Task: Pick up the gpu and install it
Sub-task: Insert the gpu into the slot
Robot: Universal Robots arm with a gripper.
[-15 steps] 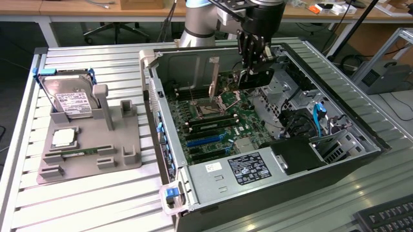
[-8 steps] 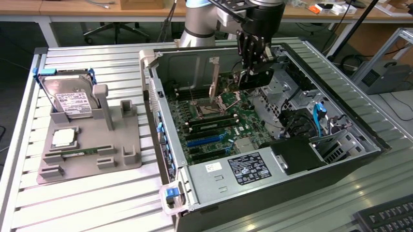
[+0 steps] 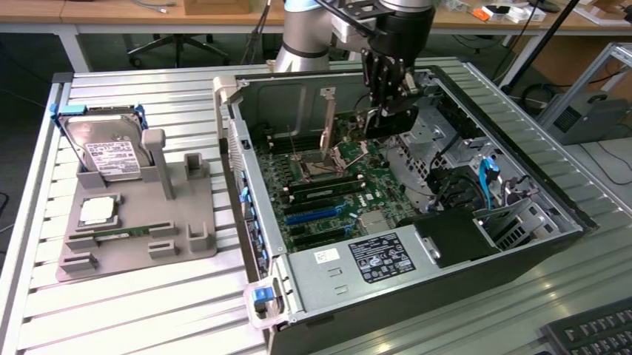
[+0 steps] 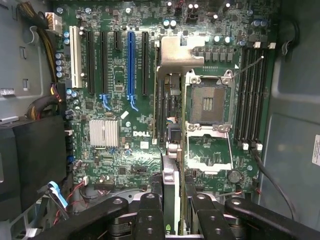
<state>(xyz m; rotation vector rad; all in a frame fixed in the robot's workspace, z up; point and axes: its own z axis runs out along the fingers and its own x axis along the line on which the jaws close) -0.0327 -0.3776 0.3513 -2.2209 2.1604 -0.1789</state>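
ribbed metal tabletop supports an open computer case and, to the exterior view's left, a grey parts stand carrying a silver hard drive. the gripper hangs inside the case above the motherboard, its fingers clamped on the gpu, which they hold edge-on between the pads. progress: pickup appears complete, since the card is off the stand and carried inside the chassis; seating is judged not yet done, because the card sits above the board near the empty cpu socket and not in any expansion slot. the blue slot and its black neighbours remain unoccupied. appearance of the card: a thin flat board seen from its edge, with a silver metal bracket at the far end and a green strip visible close to the fingers.
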